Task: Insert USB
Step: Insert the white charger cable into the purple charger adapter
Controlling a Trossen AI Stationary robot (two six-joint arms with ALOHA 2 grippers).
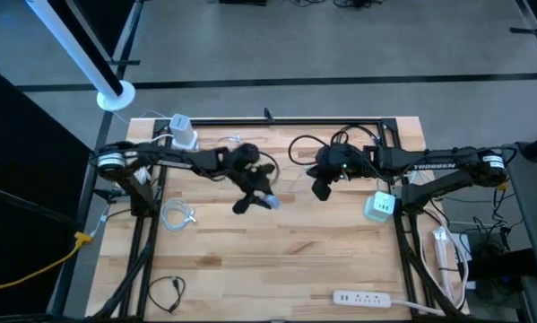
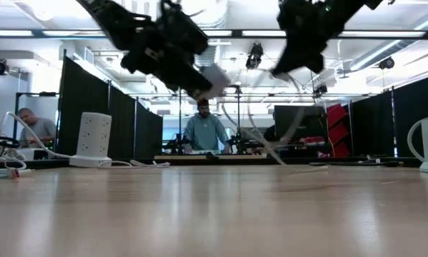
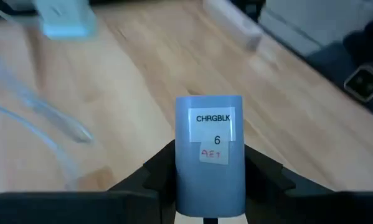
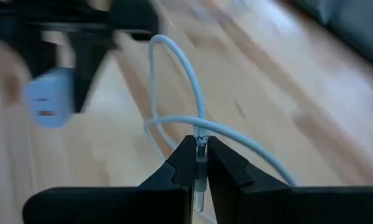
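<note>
Above the middle of the wooden table (image 1: 277, 251), the left gripper (image 3: 210, 180) grasps a pale blue charger block (image 3: 210, 152) labelled CHRGBLK, clamped upright between its two fingers and lifted off the surface. Just beside it, the right gripper (image 4: 200, 163) is pinched tight on the white USB cable (image 4: 192, 118) at its plug end. The cable loops forward from those fingertips toward the block.

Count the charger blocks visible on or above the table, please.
3. One charger block in the left gripper mid-table; a white one at the far left corner; a pale green one by the right arm. Others may be hidden.
</note>
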